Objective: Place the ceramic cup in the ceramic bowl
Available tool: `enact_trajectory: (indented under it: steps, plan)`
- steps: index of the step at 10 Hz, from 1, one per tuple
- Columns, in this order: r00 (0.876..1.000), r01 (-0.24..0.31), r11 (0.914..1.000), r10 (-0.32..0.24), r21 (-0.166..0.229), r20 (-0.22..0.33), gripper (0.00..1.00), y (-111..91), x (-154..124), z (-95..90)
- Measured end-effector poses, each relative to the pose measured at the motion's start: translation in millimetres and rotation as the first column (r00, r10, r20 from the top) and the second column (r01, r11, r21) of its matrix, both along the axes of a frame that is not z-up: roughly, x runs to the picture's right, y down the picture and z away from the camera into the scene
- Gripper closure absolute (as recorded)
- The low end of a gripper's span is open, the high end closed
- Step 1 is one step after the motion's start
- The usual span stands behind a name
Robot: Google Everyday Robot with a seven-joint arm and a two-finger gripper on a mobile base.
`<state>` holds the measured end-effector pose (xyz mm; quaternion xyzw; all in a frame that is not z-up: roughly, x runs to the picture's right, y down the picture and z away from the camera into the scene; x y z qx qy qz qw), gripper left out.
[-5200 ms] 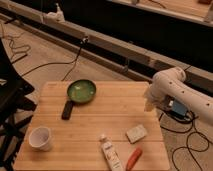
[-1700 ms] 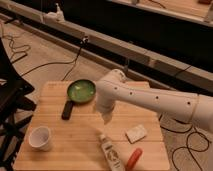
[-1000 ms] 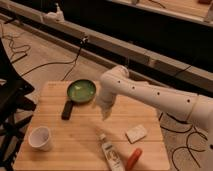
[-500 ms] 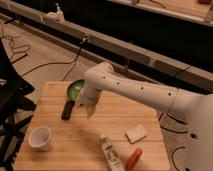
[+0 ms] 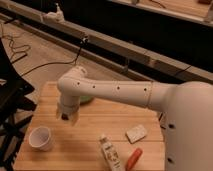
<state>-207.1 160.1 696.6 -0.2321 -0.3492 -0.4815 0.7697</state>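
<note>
The light wooden slatted table [image 5: 95, 125] carries every item. The small white ceramic cup [image 5: 41, 138] stands upright near the front-left corner. The shallow green ceramic bowl [image 5: 86, 99] sits further back, toward the middle, largely hidden behind the white robot arm [image 5: 120, 92], which reaches in from the right. The two-finger gripper [image 5: 67, 116] hangs between cup and bowl, behind and right of the cup, apart from it. The pale rectangular sponge-like block [image 5: 136, 133] lies at front right. The white labelled tube [image 5: 111, 155] lies left of the block at the front edge. The red-orange elongated object [image 5: 133, 158] lies just beside the tube, on its right.

Wooden table [image 5: 102, 122] on a grey floor [image 5: 42, 50] strewn with black cables [image 5: 15, 46], dark chair [image 5: 11, 102] at left.
</note>
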Motion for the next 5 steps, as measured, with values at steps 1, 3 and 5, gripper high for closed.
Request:
enact_trajectory:
  steps: [1,3,5]
  plan:
    - [0.999,0.029,0.9996,-0.029,0.000,0.020,0.43,7.2,-6.5,-6.0]
    - [0.999,0.032,0.9995,-0.032,0.000,0.017,0.43,7.3,-4.2,-5.7]
    - [0.999,0.031,0.9995,-0.031,-0.003,0.017,0.43,7.8,-4.5,-5.3]
